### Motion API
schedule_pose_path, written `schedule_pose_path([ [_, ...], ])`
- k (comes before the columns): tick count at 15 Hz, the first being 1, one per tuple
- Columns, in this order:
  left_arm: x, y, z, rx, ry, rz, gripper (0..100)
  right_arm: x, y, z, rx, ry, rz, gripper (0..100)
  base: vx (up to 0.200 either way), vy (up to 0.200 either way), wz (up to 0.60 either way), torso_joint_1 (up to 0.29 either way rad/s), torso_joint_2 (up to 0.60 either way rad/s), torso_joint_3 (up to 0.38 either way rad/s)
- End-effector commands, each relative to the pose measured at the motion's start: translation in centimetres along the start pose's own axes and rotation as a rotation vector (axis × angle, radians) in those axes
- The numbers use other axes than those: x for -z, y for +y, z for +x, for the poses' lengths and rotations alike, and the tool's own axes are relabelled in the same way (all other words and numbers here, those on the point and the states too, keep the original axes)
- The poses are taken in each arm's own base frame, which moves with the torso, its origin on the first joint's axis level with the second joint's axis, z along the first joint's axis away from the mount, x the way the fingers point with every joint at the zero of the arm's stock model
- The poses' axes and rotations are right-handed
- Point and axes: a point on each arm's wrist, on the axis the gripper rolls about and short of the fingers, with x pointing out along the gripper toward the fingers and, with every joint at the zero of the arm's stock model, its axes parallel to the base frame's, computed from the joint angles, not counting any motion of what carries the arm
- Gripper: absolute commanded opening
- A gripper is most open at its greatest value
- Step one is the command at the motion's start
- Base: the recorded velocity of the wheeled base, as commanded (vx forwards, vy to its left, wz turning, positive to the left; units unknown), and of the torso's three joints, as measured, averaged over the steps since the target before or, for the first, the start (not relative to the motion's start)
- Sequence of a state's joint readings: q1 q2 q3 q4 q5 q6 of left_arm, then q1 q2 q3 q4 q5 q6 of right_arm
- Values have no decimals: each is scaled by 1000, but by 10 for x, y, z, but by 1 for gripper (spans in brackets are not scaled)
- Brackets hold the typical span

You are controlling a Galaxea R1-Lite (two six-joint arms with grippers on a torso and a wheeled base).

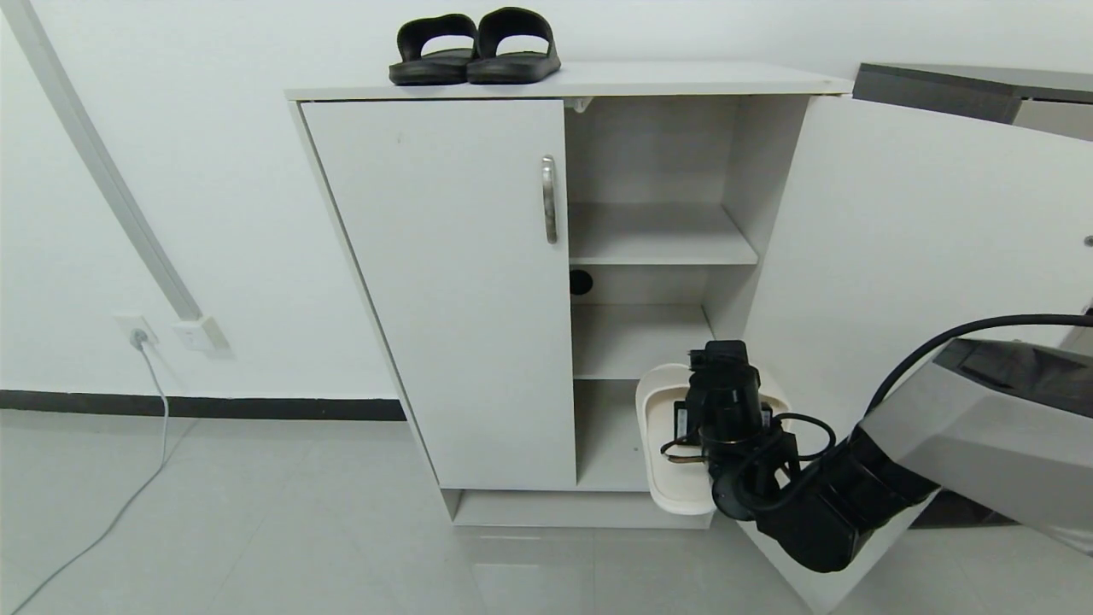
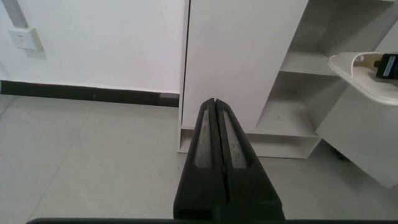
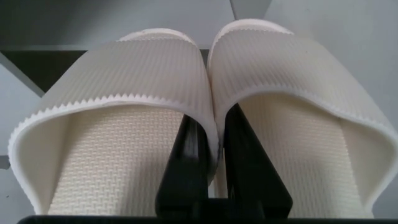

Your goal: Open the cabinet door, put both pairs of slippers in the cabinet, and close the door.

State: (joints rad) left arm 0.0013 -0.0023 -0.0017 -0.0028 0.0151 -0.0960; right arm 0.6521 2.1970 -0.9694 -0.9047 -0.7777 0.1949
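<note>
Right gripper (image 1: 724, 380) is clamped tight on the white slippers (image 1: 670, 465), fingers (image 3: 186, 168) pinching the two inner straps together; the pair hangs at the mouth of the cabinet's (image 1: 444, 299) bottom compartment; right door (image 1: 897, 256) stands wide open, left door shut; black slippers (image 1: 474, 51) sit side by side on top; left gripper (image 2: 215, 134) hovers over the floor, fingers pressed together, holding nothing.

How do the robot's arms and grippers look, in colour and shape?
The right arm has a smooth grey shell and a black forearm, with black cables looping beside the wrist. The right gripper is black and blocky. The left gripper has two long black fingers, tapering, with grey recessed faces.
</note>
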Motion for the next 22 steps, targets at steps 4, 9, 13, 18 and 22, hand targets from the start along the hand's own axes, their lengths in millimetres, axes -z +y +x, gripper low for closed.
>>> schedule_pose_path([
  [4,0,0,0,-1,2,-1,0,-3,-1,-1,1,-6,6,0,0,0,0,0,0,0],
  [9,0,0,0,-1,2,-1,0,-6,8,-10,-64,-21,15,0,0,0,0,0,0,0],
  [13,0,0,0,-1,2,4,0,0,42,-13,-197,-31,12,0,0,0,0,0,0,0],
  [18,0,0,0,1,2,4,0,7,47,-5,-192,-26,7,0,0,0,0,0,0,0],
  [22,0,0,0,1,4,4,0,6,45,-3,-186,-26,8,0,0,0,0,2,2,-24],
])
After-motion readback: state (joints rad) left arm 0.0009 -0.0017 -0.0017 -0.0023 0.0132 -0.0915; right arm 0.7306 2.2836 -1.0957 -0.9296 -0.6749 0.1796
